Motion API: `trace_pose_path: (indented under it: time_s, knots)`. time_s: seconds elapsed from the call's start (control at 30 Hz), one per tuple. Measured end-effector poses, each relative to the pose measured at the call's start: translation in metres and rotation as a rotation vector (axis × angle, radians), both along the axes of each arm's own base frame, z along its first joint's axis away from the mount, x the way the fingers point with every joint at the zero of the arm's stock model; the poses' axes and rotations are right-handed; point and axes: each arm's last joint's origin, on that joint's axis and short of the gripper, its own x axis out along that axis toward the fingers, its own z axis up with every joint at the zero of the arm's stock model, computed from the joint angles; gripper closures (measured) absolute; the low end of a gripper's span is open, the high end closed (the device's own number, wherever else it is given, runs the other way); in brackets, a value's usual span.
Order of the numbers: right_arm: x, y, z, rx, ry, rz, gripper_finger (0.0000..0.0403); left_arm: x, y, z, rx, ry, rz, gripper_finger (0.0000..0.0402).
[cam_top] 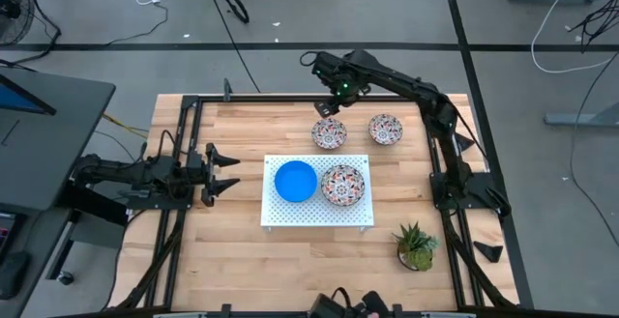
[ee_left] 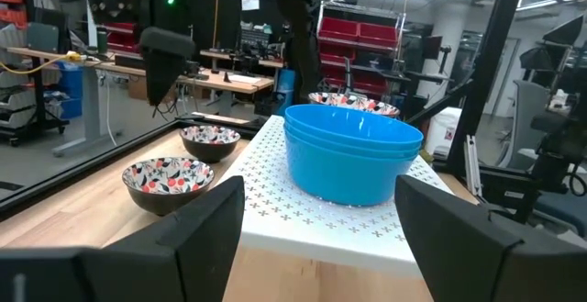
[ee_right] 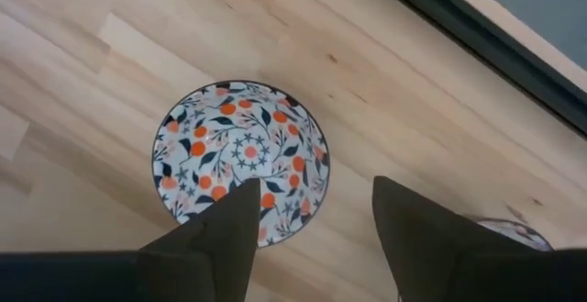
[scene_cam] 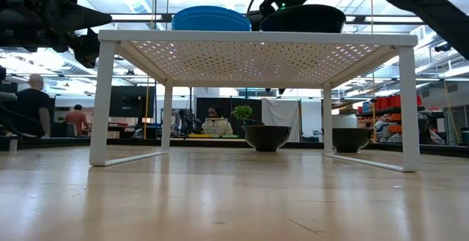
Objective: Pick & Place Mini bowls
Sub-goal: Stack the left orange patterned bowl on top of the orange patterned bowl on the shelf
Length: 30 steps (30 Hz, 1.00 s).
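On the bench, high view: the right hand hangs over the far edge, just above one patterned bowl; a second patterned bowl lies just beside that one, toward the right arm's base.
Board: the white perforated board stands nearer than the right hand, carrying the blue bowls and a third patterned bowl, side by side with a small gap between.
Left hand: the left hand waits beside the board's left edge, fingers spread wide, holding nothing; bare wood lies between them.
Other things: a potted plant stands near the right front corner, well apart from both hands.
Low view: the board's legs leave open room beneath; two bowls sit dark on the bench behind it, patterns hard to make out.
Left wrist view: the blue bowls are nested, at least two rims showing; the count is unclear.
Right wrist view: the right hand's fingers stand apart, empty, over the patterned bowl's rim; the neighbouring bowl is cut off at the frame edge.
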Motion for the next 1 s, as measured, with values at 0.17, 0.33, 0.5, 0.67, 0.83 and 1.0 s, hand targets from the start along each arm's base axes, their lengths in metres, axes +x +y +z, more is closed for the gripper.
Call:
trace_pose_path:
  time_s: [0.17,0.33,0.5,0.67,0.83,1.0]
  knots:
    - [0.005,-0.005,-0.018,0.015,0.030,0.017,0.0193,0.000,0.000,0.000,0.000,0.000,0.000,0.0113]
    - [0.002,-0.008,-0.046,0.043,0.071,0.016,0.0193,0.000,0.000,0.000,0.000,0.000,0.000,0.0113]
    - [-0.007,-0.009,-0.074,0.081,0.131,0.004,0.0193,0.000,0.000,0.000,0.000,0.001,0.000,0.0113]
    - [-0.009,-0.010,-0.090,0.087,0.120,-0.003,0.0193,0.000,0.000,0.000,0.000,0.000,0.000,0.0113]
    - [-0.008,-0.010,-0.101,0.087,0.096,0.001,0.0192,0.000,0.000,0.000,0.000,0.000,0.000,0.0113]
    - [-0.007,-0.009,-0.109,0.114,0.066,0.010,0.0192,0.000,0.000,0.000,0.000,0.000,0.000,0.0113]
